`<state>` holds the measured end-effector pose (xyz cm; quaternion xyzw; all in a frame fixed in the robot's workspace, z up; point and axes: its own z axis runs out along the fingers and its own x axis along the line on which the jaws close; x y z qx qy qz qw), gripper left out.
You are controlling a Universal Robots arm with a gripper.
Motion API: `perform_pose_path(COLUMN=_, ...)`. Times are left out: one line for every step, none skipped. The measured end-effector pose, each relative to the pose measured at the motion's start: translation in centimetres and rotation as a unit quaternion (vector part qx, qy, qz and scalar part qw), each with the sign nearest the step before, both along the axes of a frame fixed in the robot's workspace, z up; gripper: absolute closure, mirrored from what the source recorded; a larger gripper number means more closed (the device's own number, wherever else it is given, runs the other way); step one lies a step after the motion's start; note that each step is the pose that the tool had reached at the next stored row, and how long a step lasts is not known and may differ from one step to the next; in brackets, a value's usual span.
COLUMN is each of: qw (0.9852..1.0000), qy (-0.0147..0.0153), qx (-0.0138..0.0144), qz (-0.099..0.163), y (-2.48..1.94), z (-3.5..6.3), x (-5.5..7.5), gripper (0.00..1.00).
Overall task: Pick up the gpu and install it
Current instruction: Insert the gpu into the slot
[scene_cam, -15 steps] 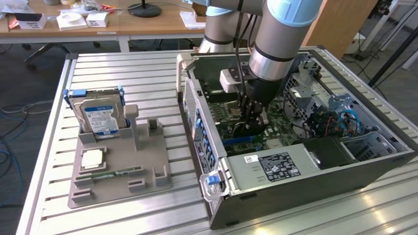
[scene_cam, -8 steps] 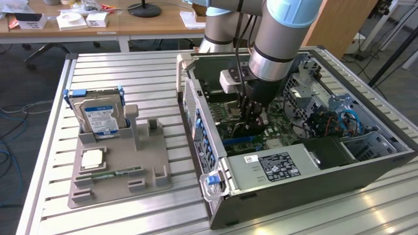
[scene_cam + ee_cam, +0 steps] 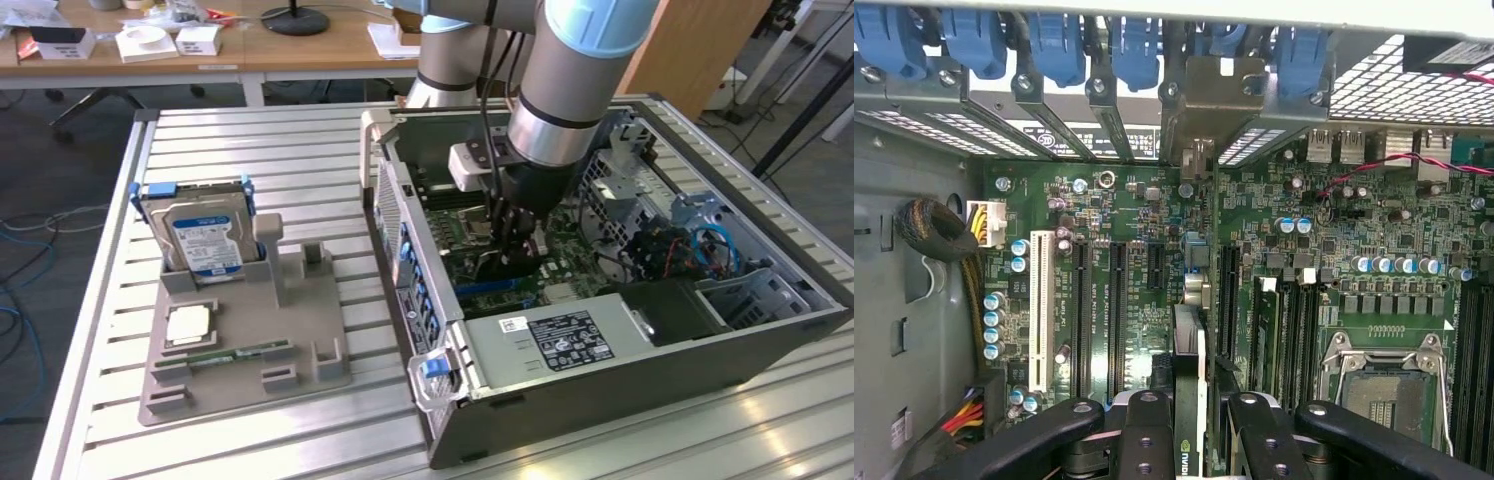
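Inside the open computer case (image 3: 601, 420), our gripper (image 3: 1194, 440) clamped the gpu (image 3: 1189, 345) edge-on, just above the motherboard (image 3: 1134, 220). We judged it should descend upright, parallel with the long black slots (image 3: 1117, 310), without tilting.

Bright, even, diffuse light in the exterior view, with soft shadows only. Glares in pale streaks on the table (image 3: 781, 420) slats and shines on the arm (image 3: 561, 90). Darkens inside the case (image 3: 627, 405) beneath the arm. In the wrist view, falls flat on the motherboard (image 3: 1144, 200), washes out the mesh (image 3: 1374, 90), and leaves the gripper (image 3: 1196, 410), clamped on the gpu (image 3: 1189, 350), near black.
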<state>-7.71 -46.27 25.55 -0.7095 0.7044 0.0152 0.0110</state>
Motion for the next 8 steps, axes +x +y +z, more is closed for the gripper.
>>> perform_pose_path(qw=1.0, qy=0.0, qx=0.0, qz=0.0, y=0.0, z=0.0, x=0.0, gripper=0.74)
perform_pose_path(qw=1.0, qy=0.0, qx=0.0001, qz=0.0, y=0.0, z=-0.04, x=0.0, gripper=0.74)
perform_pose_path(qw=1.0, qy=-0.0001, qx=0.0002, qz=0.0, y=0.01, z=-0.1, x=0.0, gripper=0.74)
perform_pose_path(qw=1.0, qy=-0.0001, qx=0.0001, qz=0.0, y=0.0, z=-0.16, x=0.0, gripper=0.74)
perform_pose_path(qw=1.0, qy=0.0, qx=0.0, qz=0.0, y=0.0, z=-0.2, x=0.0, gripper=0.74)
perform_pose_path(qw=1.0, qy=0.0, qx=-0.0001, qz=0.0, y=0.0, z=-0.22, x=0.0, gripper=0.74)
perform_pose_path(qw=1.0, qy=0.0001, qx=-0.0001, qz=0.0, y=0.0, z=-0.24, x=0.0, gripper=0.74)
perform_pose_path(qw=1.0, qy=0.0, qx=0.0, qz=0.0, y=0.0, z=-0.29, x=0.0, gripper=0.74)
